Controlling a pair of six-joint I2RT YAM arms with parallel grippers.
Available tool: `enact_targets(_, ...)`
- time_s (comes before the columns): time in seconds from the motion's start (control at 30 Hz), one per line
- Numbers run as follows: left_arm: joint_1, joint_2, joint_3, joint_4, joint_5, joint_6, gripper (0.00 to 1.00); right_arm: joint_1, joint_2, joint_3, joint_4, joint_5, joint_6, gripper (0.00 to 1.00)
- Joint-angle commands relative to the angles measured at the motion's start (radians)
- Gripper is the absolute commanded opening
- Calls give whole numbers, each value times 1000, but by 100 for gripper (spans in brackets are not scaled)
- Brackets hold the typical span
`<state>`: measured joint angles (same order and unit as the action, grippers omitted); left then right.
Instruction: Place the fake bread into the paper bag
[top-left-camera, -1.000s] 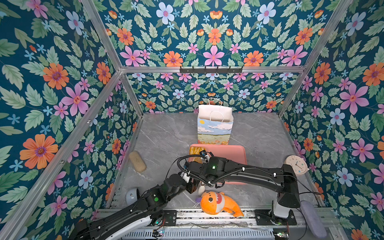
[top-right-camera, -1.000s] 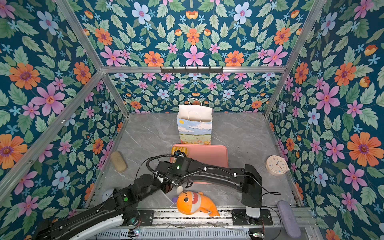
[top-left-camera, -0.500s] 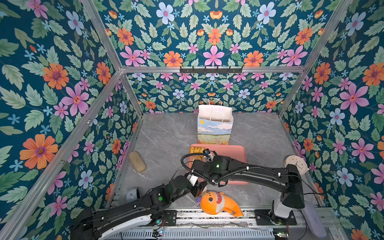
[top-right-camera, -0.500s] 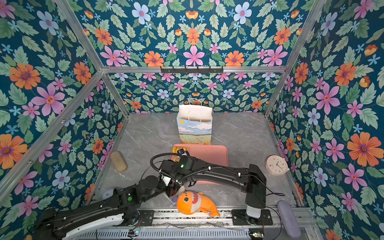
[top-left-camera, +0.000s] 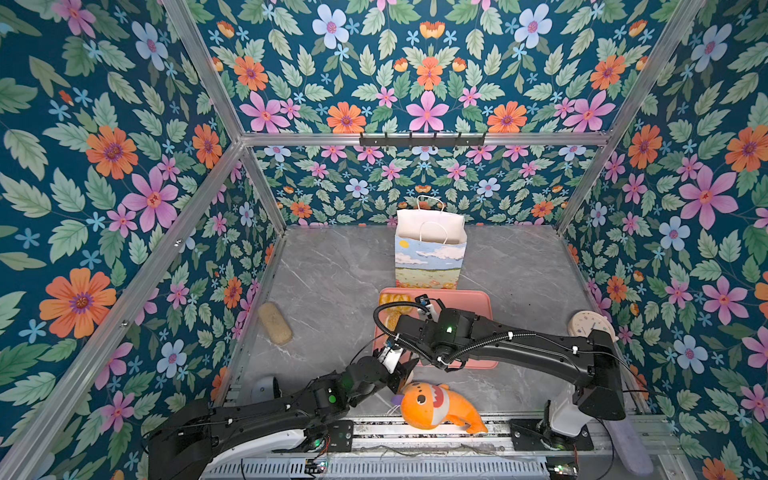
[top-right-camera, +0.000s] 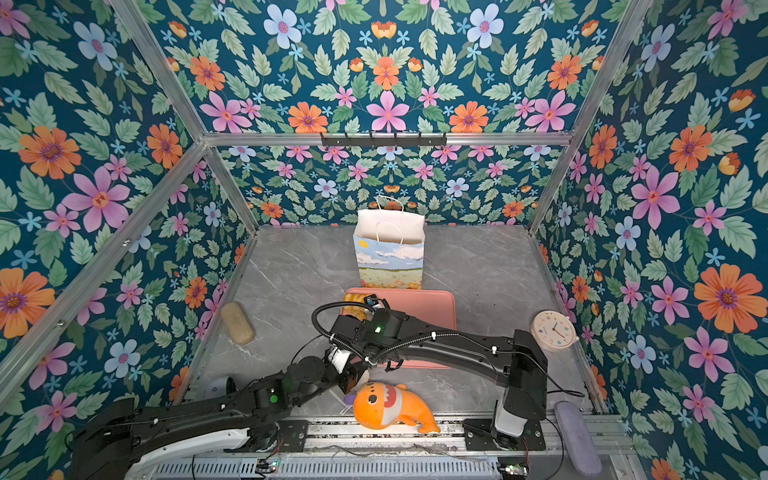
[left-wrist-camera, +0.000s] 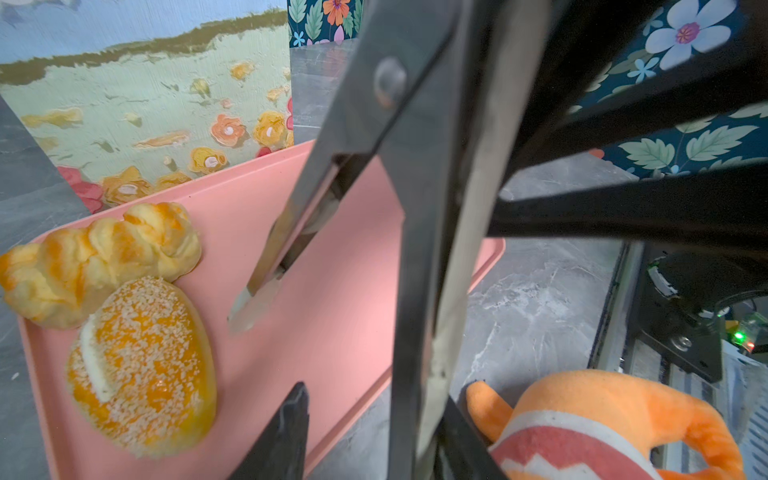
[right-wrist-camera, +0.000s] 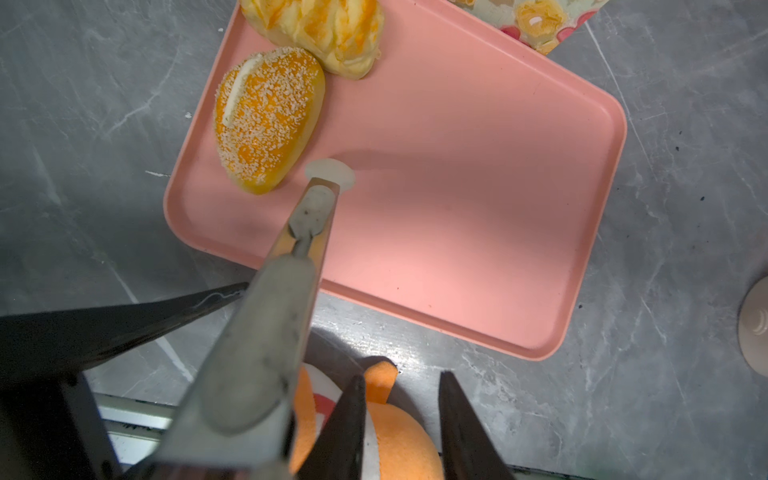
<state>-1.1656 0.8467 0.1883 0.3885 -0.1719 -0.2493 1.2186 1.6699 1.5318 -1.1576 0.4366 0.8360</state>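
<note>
Bread: braided bun (left-wrist-camera: 104, 257) and sesame roll (left-wrist-camera: 141, 365) lay touching at the pink tray's (right-wrist-camera: 457, 208) 10 o'clock corner.
Bag: paper bag (top-left-camera: 430, 257) stood upright at the tray's 12 o'clock.
Left gripper (left-wrist-camera: 374, 395): jaws straddled the tongs (right-wrist-camera: 266, 332); whether they gripped could not be told.
Right gripper (right-wrist-camera: 403, 378): jaws narrow; any hold could not be told.

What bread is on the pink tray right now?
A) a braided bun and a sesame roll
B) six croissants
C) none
A: the braided bun and the sesame roll lie side by side in one corner of the pink tray.
</note>
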Motion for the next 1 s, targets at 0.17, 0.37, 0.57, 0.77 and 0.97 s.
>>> enact_targets(0.17, 1, 16, -20, 103, -1, 19, 29, -39, -175, -141, 159, -104, -52, 34)
enact_targets(0.37, 1, 15, -16, 119, 20, 48, 22, -79, -356, -279, 298, -197, -126, 36)
enact_targets(0.57, 1, 43, -2, 128, 24, 79, 20, -133, -552, -377, 352, -291, -228, 42)
enact_targets(0.77, 1, 64, 8, 145, 42, 110, 18, -208, -659, -437, 455, -479, -463, 46)
enact_targets(0.97, 2, 80, 20, 144, 64, 141, 17, -208, -542, -379, 455, -512, -706, 51)
